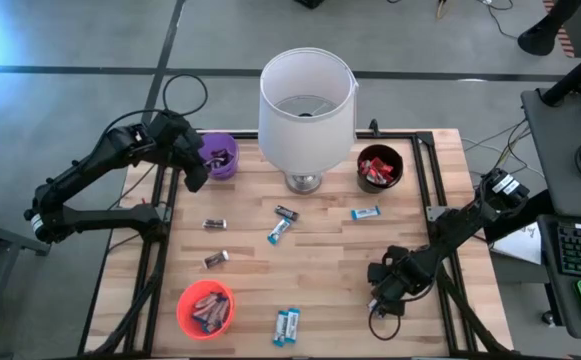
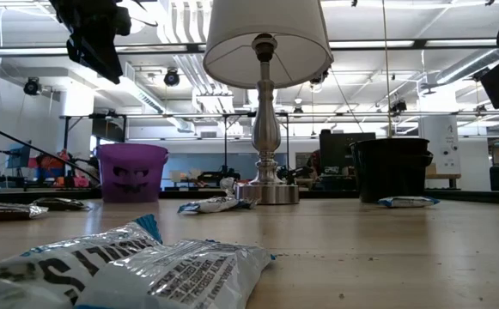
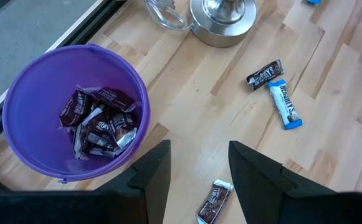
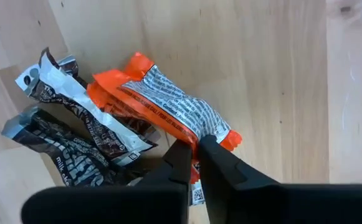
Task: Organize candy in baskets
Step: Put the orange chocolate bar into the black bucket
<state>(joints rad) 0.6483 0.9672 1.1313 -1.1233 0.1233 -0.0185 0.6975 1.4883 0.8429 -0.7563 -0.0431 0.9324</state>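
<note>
Right gripper [image 4: 194, 163] pinched on orange-wrapped candy [image 4: 168, 102] on the counter [image 1: 330, 270] | left gripper [image 3: 199, 174] half-open, empty, beside purple basket [image 3: 19, 112] | risk: thin wrapper-edge grip slips on lifting

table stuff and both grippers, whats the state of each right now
purple basket: upright, dark brown bars inside
black basket: upright, red bars inside
orange-red basket: upright, holds bars
lamp: upright at the table's back
loose candy: lying flat, unsorted
left gripper: open, empty, beside the purple basket
right gripper: shut on orange-wrapped bar, which lies on the table
</note>
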